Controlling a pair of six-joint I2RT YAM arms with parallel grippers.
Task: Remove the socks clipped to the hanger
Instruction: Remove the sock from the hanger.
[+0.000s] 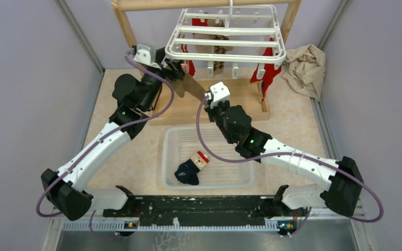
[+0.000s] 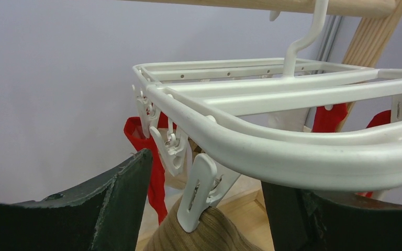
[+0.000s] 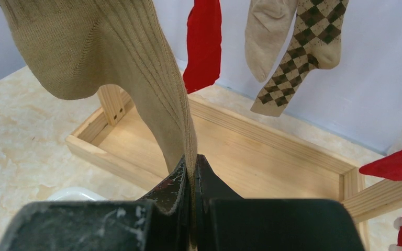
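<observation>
The white hanger [image 1: 225, 39] hangs from the wooden frame's top bar. A tan sock [image 1: 191, 86] hangs from a clip at its front left corner. My left gripper [image 1: 175, 69] is open, its jaws on either side of that clip [image 2: 201, 191], which still bites the tan sock [image 2: 204, 235]. My right gripper [image 1: 206, 97] is shut on the tan sock's lower end [image 3: 178, 120] and holds it taut. Red socks [image 3: 204, 42], a cream sock [image 3: 267, 31] and an argyle-patterned sock [image 3: 303, 42] hang further back. A navy sock [image 1: 187, 172] lies in the basket.
The white perforated basket [image 1: 166, 157] sits in front of the wooden frame's base [image 1: 178, 112]. It also holds a small red and white sock [image 1: 203, 157]. A crumpled beige cloth [image 1: 303, 65] lies at the back right. Grey walls close in both sides.
</observation>
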